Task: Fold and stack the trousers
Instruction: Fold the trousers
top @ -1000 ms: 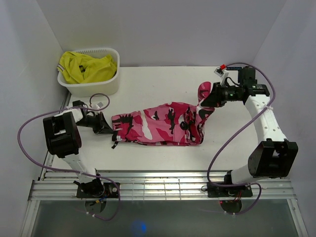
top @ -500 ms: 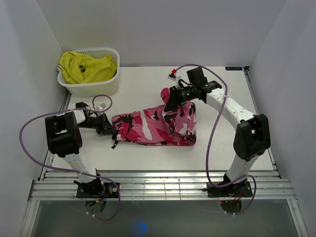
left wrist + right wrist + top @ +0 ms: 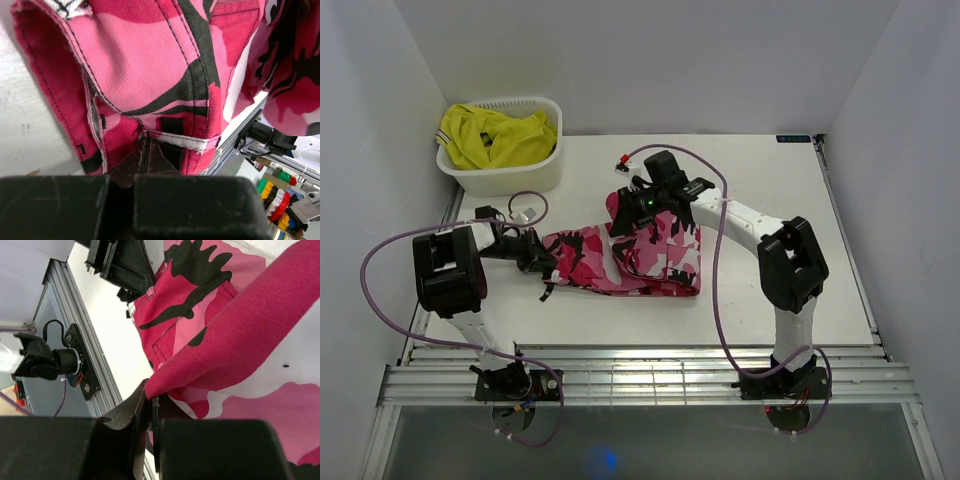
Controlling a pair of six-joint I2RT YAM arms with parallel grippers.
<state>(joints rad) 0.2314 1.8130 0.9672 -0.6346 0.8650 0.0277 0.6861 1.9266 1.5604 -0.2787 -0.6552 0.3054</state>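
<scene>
The trousers [image 3: 620,262], in pink, white, dark red and black camouflage, lie across the middle of the white table [image 3: 760,290]. Their right end is lifted and doubled over toward the left. My right gripper [image 3: 625,205] is shut on that raised end, above the middle of the garment; in the right wrist view the fabric fold [image 3: 235,335] is pinched at the jaws of the right gripper [image 3: 150,397]. My left gripper [image 3: 542,258] is shut on the trousers' left edge, low on the table. The left wrist view shows the left gripper [image 3: 146,142] clamped on a white-trimmed hem [image 3: 175,140].
A white basket [image 3: 510,170] holding a plain yellow garment [image 3: 495,135] stands at the back left corner. Purple cables [image 3: 715,260] loop from both arms. A metal rail [image 3: 640,385] runs along the near edge. White walls enclose the table.
My right arm has swung leftward, carrying the trousers' right end up and over the middle of the garment, which now looks shorter. The left gripper has stayed put.
</scene>
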